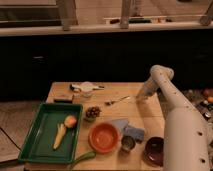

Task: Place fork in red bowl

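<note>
The fork (118, 100), slim and silver, lies on the wooden table (150, 117) right of centre, its handle pointing right. My gripper (137, 98) is down at the table, at the end of that handle. The fingers look shut on the handle tip. The white arm rises from the lower right and bends over behind the gripper. The red bowl (104, 137) stands empty near the front of the table, well below and left of the fork.
A green tray (32, 142) at the left holds a banana (59, 135) and an orange fruit (70, 121). A small dark bowl (91, 113), a blue-grey packet (120, 124), a can (127, 144) and a maroon bowl (153, 150) stand around the red bowl. A white cup (86, 88) is at the back.
</note>
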`<move>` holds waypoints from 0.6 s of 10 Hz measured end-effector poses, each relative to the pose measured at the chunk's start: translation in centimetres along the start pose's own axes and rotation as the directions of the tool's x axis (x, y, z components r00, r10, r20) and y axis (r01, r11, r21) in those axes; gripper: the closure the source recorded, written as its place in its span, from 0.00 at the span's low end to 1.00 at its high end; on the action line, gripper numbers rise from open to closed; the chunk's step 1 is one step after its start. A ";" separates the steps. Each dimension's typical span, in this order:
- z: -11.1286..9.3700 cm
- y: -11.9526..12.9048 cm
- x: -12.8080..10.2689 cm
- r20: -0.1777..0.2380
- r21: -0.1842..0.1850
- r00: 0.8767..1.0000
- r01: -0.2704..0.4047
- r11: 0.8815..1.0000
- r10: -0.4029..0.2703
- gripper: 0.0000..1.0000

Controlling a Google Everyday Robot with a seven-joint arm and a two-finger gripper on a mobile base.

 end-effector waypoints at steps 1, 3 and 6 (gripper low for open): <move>0.2 0.4 0.3 0.000 -0.012 1.000 -0.004 1.000 0.004 0.98; 0.0 0.2 0.1 -0.005 -0.001 1.000 0.005 1.000 -0.005 0.98; -2.5 0.9 -0.9 -0.025 0.014 0.999 0.043 0.999 -0.042 0.98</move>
